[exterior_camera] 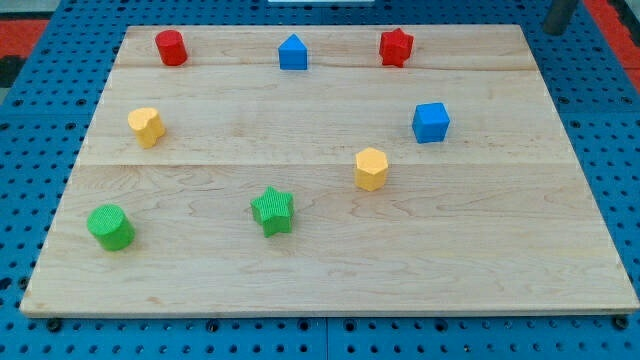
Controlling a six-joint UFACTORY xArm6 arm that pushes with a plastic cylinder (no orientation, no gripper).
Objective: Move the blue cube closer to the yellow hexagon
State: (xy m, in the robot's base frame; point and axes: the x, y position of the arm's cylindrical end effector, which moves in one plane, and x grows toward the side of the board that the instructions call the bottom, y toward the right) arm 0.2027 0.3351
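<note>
The blue cube (431,122) sits on the wooden board (500,250) at the view's right, above the middle. The yellow hexagon (371,168) lies a short way down and to the left of it, with a gap between them. My tip (553,30) shows at the view's top right corner, just off the board's far right corner. It is well above and to the right of the blue cube and touches no block.
Along the view's top stand a red cylinder (171,47), a blue house-shaped block (293,52) and a red star (396,46). A second yellow block (147,126) is at the left. A green star (273,210) and a green cylinder (111,227) are lower left.
</note>
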